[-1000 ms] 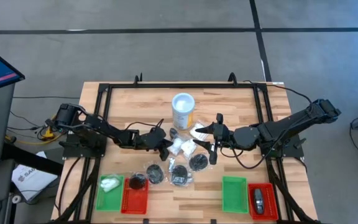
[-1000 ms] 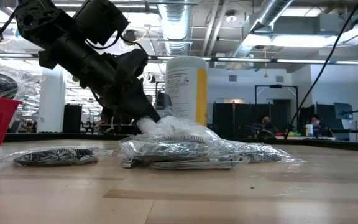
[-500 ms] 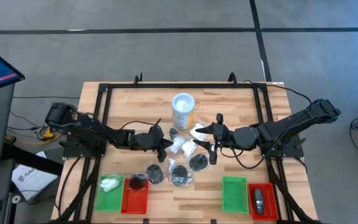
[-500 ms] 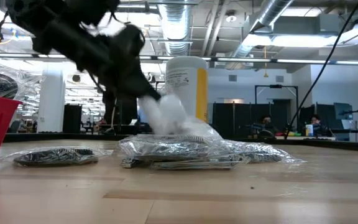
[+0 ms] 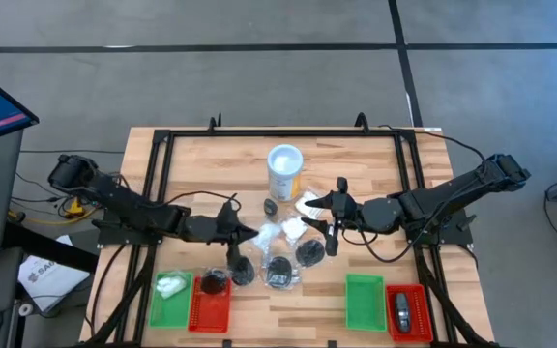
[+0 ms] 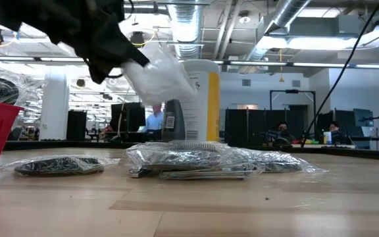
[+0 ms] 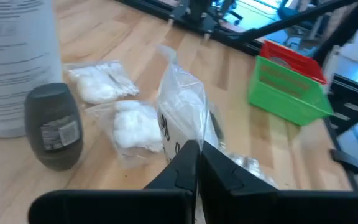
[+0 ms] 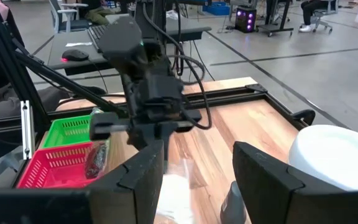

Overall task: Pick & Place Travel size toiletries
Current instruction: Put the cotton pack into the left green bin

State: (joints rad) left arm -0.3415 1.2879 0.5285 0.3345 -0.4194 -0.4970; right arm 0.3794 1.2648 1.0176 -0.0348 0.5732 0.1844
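Butcher-block table (image 5: 356, 164) under bright shop lights held everything. On the near left sat a green tray (image 5: 170, 300) with one white item already in it and a red tray (image 5: 211, 303) beside it, presumably the sorting targets. The left gripper (image 5: 241, 232) was clamped shut on a white clear-wrapped packet (image 6: 160, 74), lifted clear of the table, likely bound for those trays. Other packets (image 5: 278, 266) lay clustered mid-table, near the white tub (image 5: 284, 170). Further right, the right gripper (image 5: 329, 224) hovered by the pile, fingers apart and empty.
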